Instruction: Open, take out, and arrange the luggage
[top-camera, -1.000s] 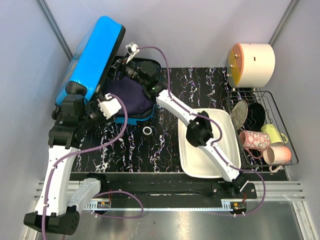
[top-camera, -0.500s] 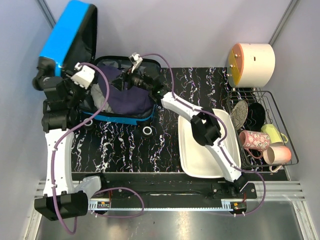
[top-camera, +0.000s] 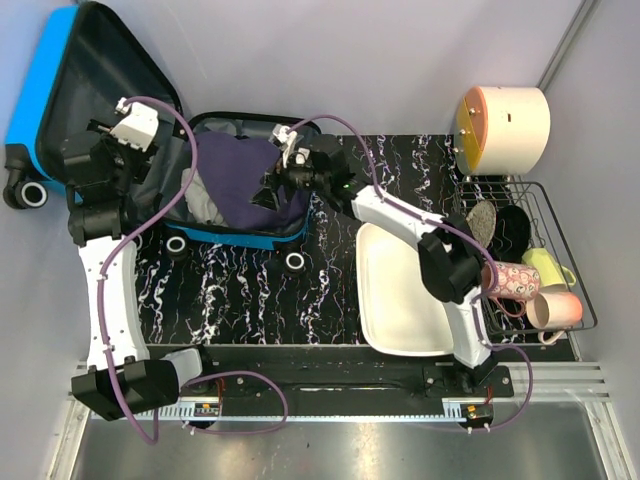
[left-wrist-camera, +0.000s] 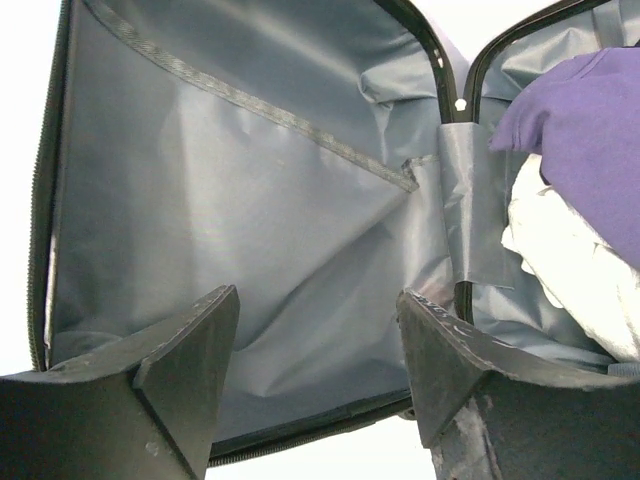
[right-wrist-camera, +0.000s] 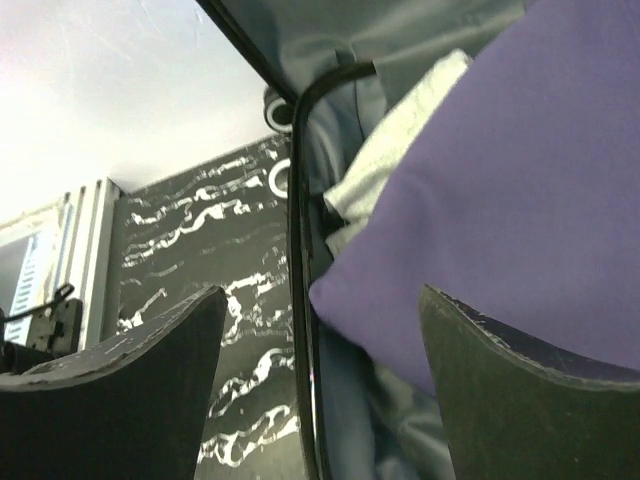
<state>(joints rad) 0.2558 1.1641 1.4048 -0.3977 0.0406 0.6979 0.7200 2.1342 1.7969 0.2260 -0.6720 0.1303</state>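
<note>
The luggage lies open at the back left of the table in the top view: its blue lid (top-camera: 35, 80) leans back with the grey lining (top-camera: 110, 60) showing. Its base (top-camera: 240, 235) holds a purple cloth (top-camera: 240, 175) and a white cloth (top-camera: 205, 195). My left gripper (top-camera: 105, 150) is open and empty in front of the lid's lining (left-wrist-camera: 250, 200), above the lid's near rim. My right gripper (top-camera: 265, 195) is open and empty over the base's rim (right-wrist-camera: 300, 300), with the purple cloth (right-wrist-camera: 500, 200) between its fingers.
A white basin (top-camera: 385, 320) sits at the front right on the black marbled mat (top-camera: 260, 290). A wire rack (top-camera: 585, 300) with mugs and bowls stands at the right, with a cream round container (top-camera: 505, 125) behind it. Suitcase wheels (top-camera: 295, 262) stick out at the front.
The lid has swung from half raised to fully open, leaning back left. My left gripper moved up and left with it. My right gripper shifted right and forward over the purple cloth.
</note>
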